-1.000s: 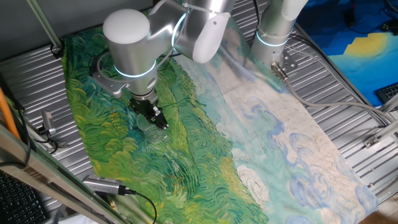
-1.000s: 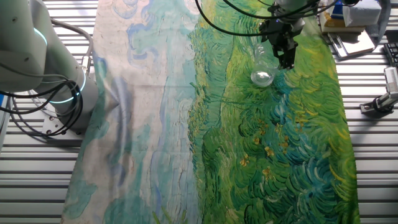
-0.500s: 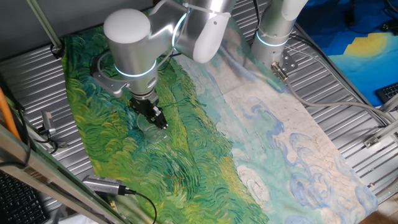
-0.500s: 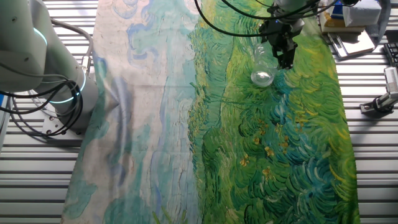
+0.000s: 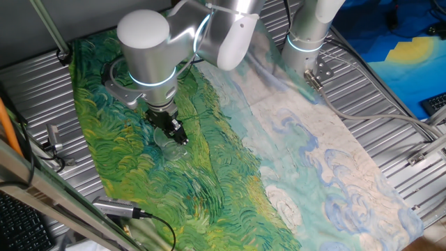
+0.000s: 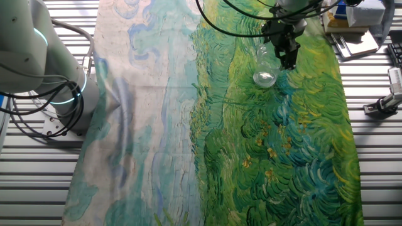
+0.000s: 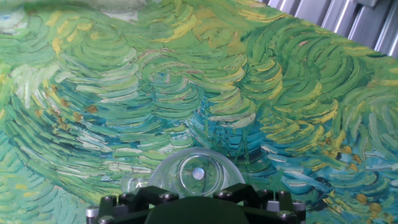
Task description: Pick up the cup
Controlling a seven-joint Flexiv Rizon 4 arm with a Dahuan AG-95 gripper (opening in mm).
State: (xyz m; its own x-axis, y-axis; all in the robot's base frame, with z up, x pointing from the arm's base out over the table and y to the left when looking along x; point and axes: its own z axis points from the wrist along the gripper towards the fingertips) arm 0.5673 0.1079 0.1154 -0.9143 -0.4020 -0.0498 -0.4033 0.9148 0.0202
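The cup [image 6: 265, 70] is small, clear and colourless, and stands on the green part of the painted cloth [image 6: 295, 157]. In the hand view the cup [image 7: 198, 175] sits right under the hand, its round rim and base seen from above and its near edge hidden by the black hand housing. My gripper [image 6: 287, 58] is above the cup with its black fingers wide apart. In the one fixed view the gripper [image 5: 175, 134] is above the cup [image 5: 169, 144], well over the cloth.
The cloth [image 5: 293, 139] covers the ribbed metal table [image 5: 390, 97]. A second arm's base [image 6: 56, 94] stands at the cloth's left edge. Boxes [image 6: 358, 31] and a clamp [image 6: 383, 103] lie on the right side. A cable and camera mount [image 5: 115, 207] lie at the cloth's near edge.
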